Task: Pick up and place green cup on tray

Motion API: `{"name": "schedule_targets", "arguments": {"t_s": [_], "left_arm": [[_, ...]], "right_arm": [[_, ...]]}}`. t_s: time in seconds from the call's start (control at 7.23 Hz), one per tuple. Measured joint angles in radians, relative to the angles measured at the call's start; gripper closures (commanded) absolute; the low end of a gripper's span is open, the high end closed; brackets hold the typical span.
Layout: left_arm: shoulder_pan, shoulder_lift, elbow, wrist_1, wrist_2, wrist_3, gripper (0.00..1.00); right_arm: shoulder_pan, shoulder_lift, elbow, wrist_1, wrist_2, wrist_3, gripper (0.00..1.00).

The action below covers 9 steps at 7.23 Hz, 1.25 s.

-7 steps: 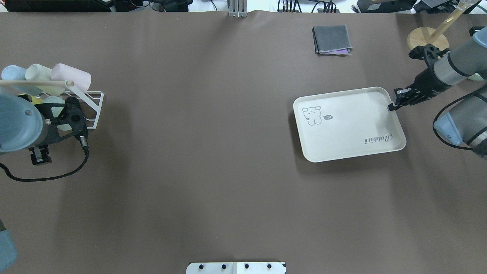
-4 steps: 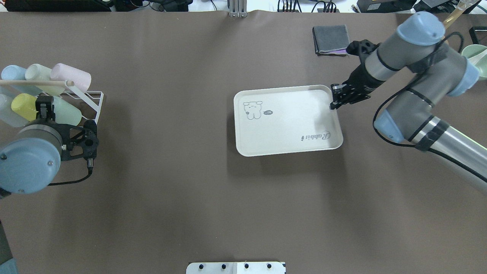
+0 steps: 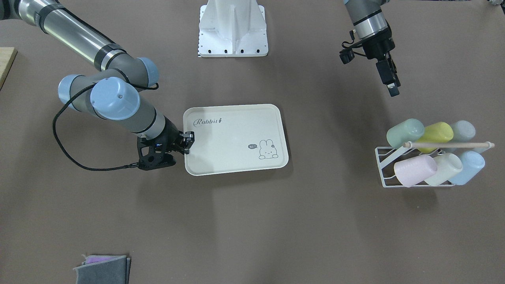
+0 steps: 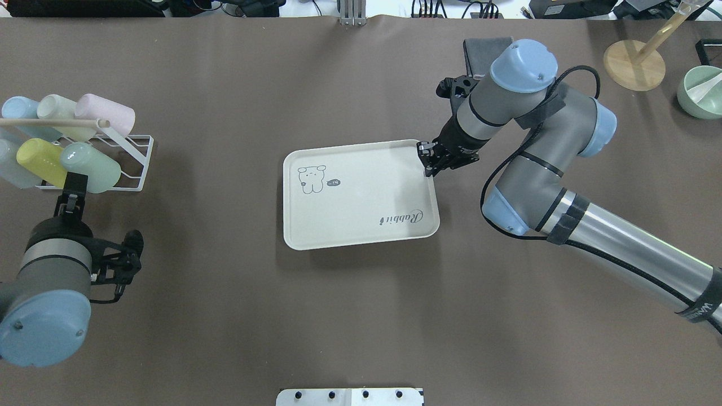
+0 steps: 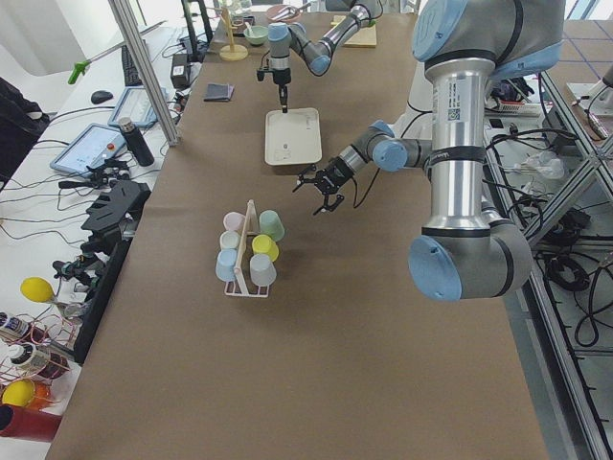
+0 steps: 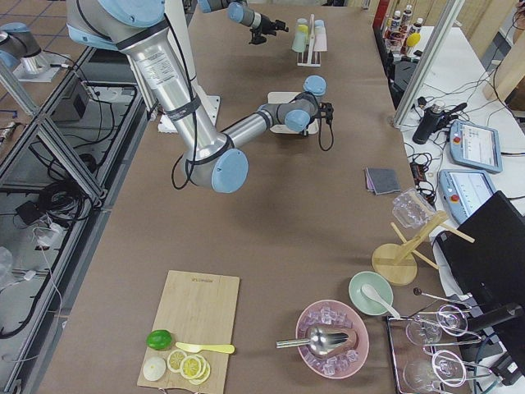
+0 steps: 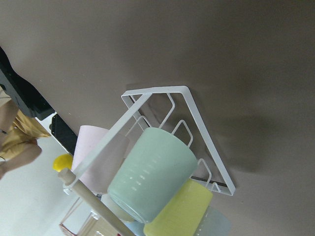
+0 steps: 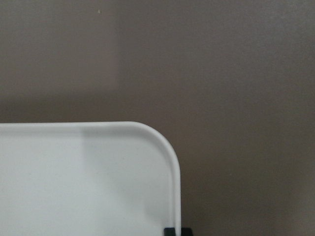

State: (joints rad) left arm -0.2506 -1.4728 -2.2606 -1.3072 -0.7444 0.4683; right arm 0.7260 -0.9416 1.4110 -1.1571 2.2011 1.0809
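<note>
The green cup (image 4: 90,167) lies on its side in the white wire rack (image 4: 139,162), at the front right of the cup stack; it also shows in the front view (image 3: 405,132) and fills the left wrist view (image 7: 152,179). My left gripper (image 4: 72,182) points at it from just short of it and holds nothing; its jaws look apart. The cream tray (image 4: 361,208) with the "Rabbit" print is held up above mid-table. My right gripper (image 4: 427,163) is shut on the tray's far right rim, near the corner (image 8: 162,142).
A yellow-green cup (image 4: 39,158), a pink cup (image 4: 107,115), a pale cream cup (image 4: 59,107) and a blue cup (image 4: 17,107) share the rack under a wooden rod. A grey cloth (image 3: 102,270), a wooden stand (image 4: 634,65) and a green bowl (image 4: 699,93) are at the far right.
My right gripper has carried the tray leftward from the table's right side to its middle. My left gripper has tilted toward the green cup and sunk a little.
</note>
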Motion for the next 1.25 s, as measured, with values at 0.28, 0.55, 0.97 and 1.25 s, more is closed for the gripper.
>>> {"name": "schedule_targets", "arguments": {"t_s": [0.28, 0.55, 0.97, 1.25], "left_arm": [[0.028, 0.005, 0.037, 0.056, 0.124, 0.1, 0.02], [0.032, 0.002, 0.079, 0.141, 0.203, 0.118, 0.02], [0.031, -0.05, 0.182, 0.209, 0.248, 0.121, 0.02], [0.031, -0.069, 0.234, 0.214, 0.251, 0.12, 0.02]], "right_arm": [[-0.035, 0.02, -0.004, -0.002, -0.056, 0.019, 1.0], [-0.058, 0.018, -0.009, -0.003, -0.09, 0.024, 1.0], [-0.062, -0.004, -0.012, 0.0, -0.098, 0.022, 0.96], [-0.061, -0.019, -0.012, 0.002, -0.098, 0.023, 0.0]]}}
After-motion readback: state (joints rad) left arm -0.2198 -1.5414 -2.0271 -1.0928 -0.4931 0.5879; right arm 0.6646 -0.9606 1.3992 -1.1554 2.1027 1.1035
